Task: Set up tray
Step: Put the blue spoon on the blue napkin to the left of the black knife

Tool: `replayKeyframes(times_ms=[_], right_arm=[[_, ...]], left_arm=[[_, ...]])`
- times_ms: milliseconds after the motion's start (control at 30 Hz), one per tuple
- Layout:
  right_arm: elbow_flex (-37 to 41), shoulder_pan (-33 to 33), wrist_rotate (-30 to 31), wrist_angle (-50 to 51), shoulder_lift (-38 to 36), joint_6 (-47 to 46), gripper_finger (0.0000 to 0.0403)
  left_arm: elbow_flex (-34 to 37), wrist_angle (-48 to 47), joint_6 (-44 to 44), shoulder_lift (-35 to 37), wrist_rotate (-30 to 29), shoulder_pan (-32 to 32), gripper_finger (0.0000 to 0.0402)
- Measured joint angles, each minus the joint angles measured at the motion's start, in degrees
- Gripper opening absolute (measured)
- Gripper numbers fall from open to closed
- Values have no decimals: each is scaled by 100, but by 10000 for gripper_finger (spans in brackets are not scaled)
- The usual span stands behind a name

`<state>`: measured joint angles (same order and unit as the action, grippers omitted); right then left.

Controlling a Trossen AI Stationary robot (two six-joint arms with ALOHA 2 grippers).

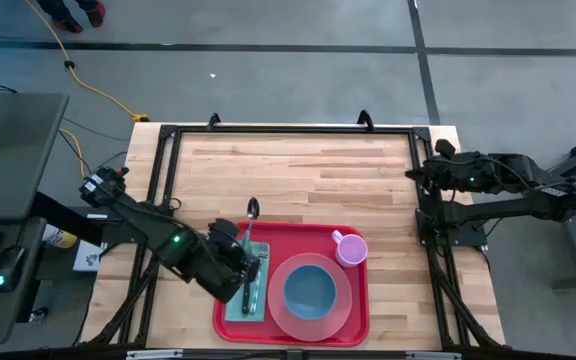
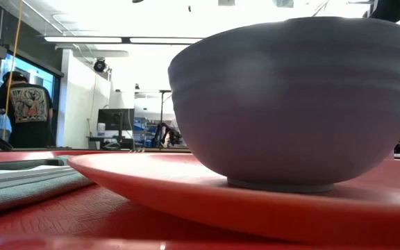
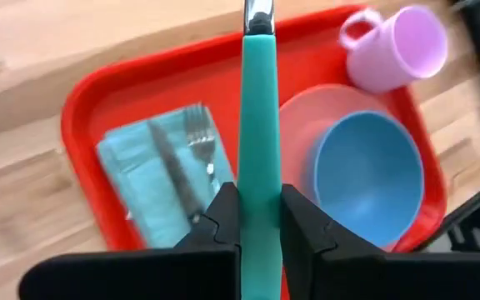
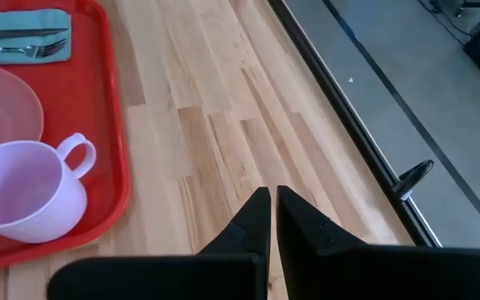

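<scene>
Lighting's bright and even from overhead, so shadows on the wooden table (image 1: 298, 170) are soft and faint. Low view is the rough one: ceiling light strips (image 2: 117, 39) blow out to white, and the bowl (image 2: 297, 97) sits so close it's soft and dark against that backlight. The room behind is actually sharper than the plate (image 2: 255, 201) rim. Left wrist view has blur on the tray and the pink mug (image 3: 394, 48).
</scene>
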<state>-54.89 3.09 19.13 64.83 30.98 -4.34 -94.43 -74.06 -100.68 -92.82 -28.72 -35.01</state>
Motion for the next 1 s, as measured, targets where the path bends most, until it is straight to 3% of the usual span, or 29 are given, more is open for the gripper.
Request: replayKeyframes(times_ms=[67,233,467,633,1000], right_arm=[[-1,0,-64,-1,-17,7,0],[-2,0,-240,-4,-116,104,0],[-17,0,-423,-4,-363,33,0],[-17,-1,-530,2,-525,-117,0],[-22,0,-607,47,-802,-160,0]], left_arm=[[-224,-297,28,-170,327,107,67],[-282,-1202,75,-719,1822,396,67],[-192,-600,80,-907,2054,512,67],[-186,-947,-8,-1304,3001,497,67],[-175,-422,-26,-1802,3165,501,67]])
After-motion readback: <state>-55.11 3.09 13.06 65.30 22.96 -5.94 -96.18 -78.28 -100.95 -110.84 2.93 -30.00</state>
